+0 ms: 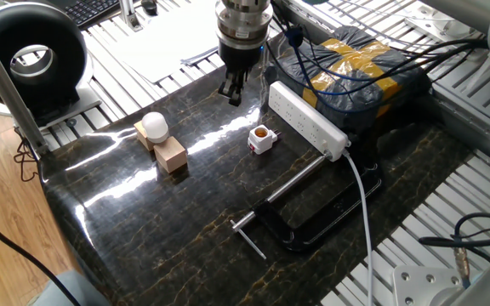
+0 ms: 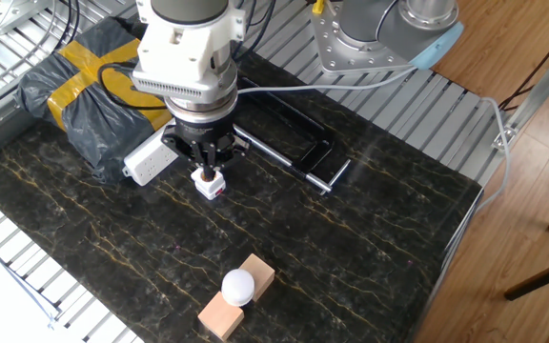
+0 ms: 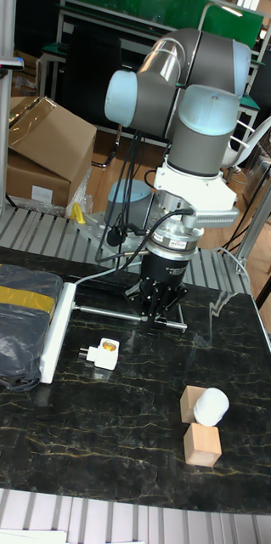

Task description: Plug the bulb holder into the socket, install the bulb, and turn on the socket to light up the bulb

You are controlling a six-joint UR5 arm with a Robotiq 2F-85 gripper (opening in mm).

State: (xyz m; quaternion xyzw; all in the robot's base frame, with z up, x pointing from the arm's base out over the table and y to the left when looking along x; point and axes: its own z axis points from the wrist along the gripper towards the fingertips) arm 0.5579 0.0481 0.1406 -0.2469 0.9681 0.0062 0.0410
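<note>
Resting on two wooden blocks (image 1: 171, 154) at frame left, the bulb (image 1: 154, 126) could roll if jarred. At centre, the bulb holder (image 1: 262, 138) lay unplugged beside the socket (image 1: 306, 118). Above, the gripper (image 1: 232, 92) hung empty, nearly closed; a misaligned descent risked knocking the holder.

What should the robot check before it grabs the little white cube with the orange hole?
1. The gripper carries nothing: ok, nothing shows between its fingers.
2. Gripper lined up over the bulb holder: not ok, in one fixed view it hangs off to the side, above the table.
3. Bulb holder free to pick: ok, it sits alone on the table, apart from the socket.
4. Gripper open wide enough: not ok, the fingers look close together.
5. The bulb out of the way: ok, it rests by the wooden blocks, far from the holder.
</note>
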